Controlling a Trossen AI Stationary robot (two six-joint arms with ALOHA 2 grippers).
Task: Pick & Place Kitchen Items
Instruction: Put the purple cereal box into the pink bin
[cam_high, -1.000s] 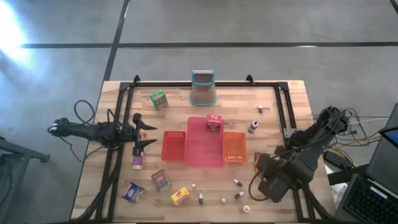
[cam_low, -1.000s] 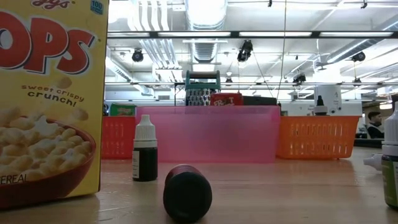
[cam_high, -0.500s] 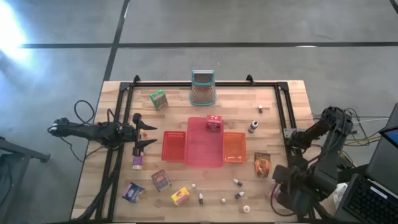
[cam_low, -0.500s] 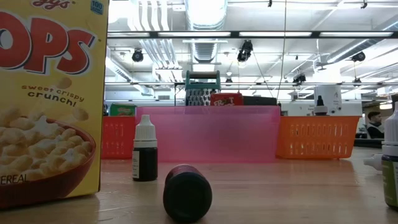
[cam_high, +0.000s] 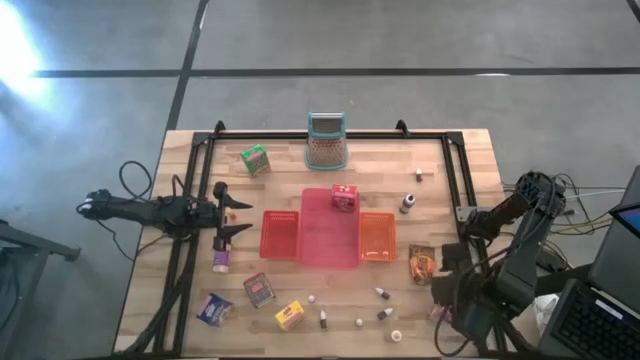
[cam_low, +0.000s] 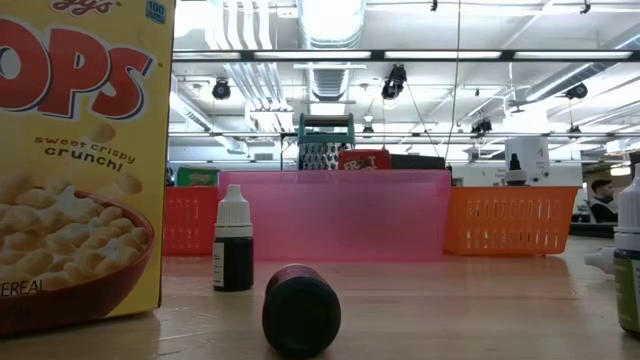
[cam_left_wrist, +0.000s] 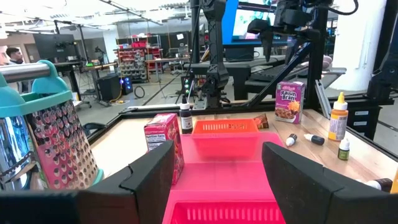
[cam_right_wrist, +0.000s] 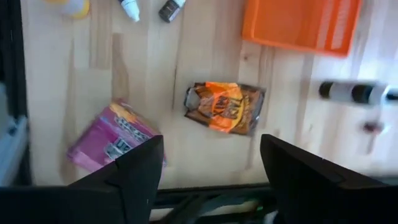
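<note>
An orange packet (cam_high: 421, 264) (cam_right_wrist: 224, 107) lies flat on the table, right of the orange tray (cam_high: 377, 238). A pink box (cam_right_wrist: 112, 137) stands upright near it. My right gripper (cam_right_wrist: 211, 186) hangs open above them at the table's near right, touching nothing. My left gripper (cam_high: 228, 215) (cam_left_wrist: 217, 186) stands open at the left, level, facing the trays, with nothing between its fingers. A red box (cam_high: 344, 197) stands at the pink tray's (cam_high: 330, 240) far end. Blue (cam_high: 214, 308), red (cam_high: 258, 289) and yellow (cam_high: 290, 316) boxes lie near the front left.
A red tray (cam_high: 280, 235) adjoins the pink one. A teal-rimmed grater (cam_high: 326, 140) stands at the far middle, a green box (cam_high: 255, 159) left of it. Several small bottles (cam_high: 383, 293) lie near the front edge; one bottle (cam_high: 407, 204) stands at the right. Black frame rails (cam_high: 455, 170) border the table.
My right arm has drawn back from over the orange packet toward the table's near right corner. The packet, partly covered a second ago, now lies in plain view on the table.
</note>
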